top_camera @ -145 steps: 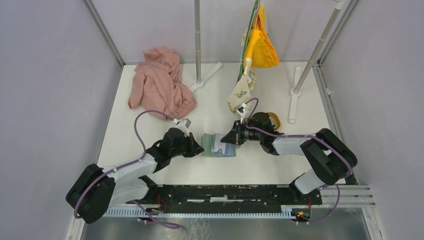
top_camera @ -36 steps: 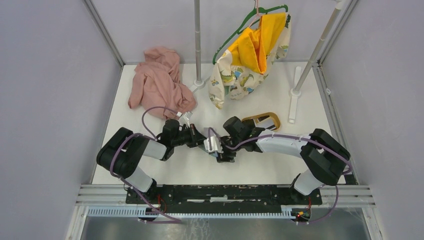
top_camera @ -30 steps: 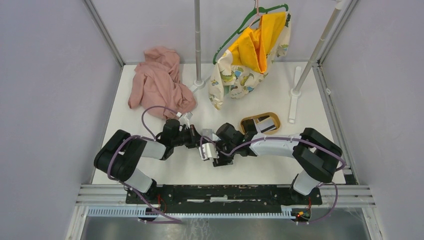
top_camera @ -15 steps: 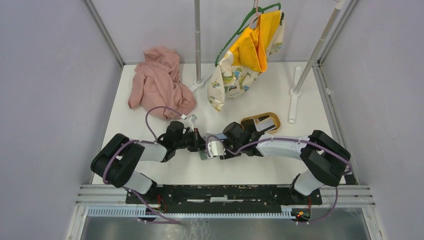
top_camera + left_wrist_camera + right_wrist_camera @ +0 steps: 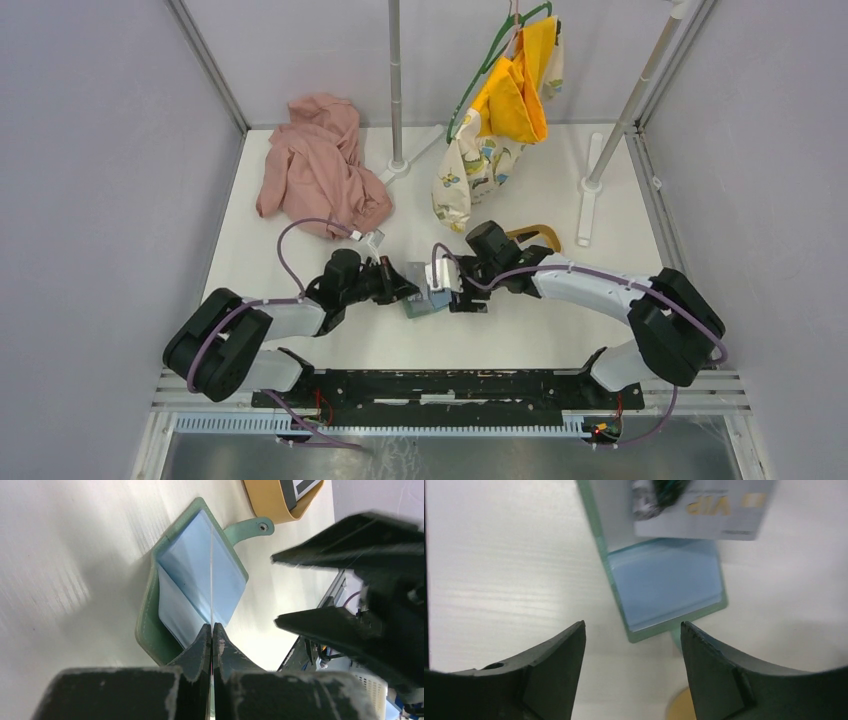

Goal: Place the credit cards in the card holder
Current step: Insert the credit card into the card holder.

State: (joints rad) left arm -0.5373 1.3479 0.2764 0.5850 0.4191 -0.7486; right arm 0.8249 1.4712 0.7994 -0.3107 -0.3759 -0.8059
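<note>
The card holder is lying open on the table, midway between the side edges, nearer the near edge. A card is sitting between the left fingers just above it, while the right fingers are hanging at its right side. A tray is lying behind it to the right, a cloth heap in the far left corner.

Both arms stretch low toward the middle, and their wrists nearly meet. The left gripper presses its fingers together on the edge of a pale credit card. The right gripper faces the table with its fingers spread wide.
</note>
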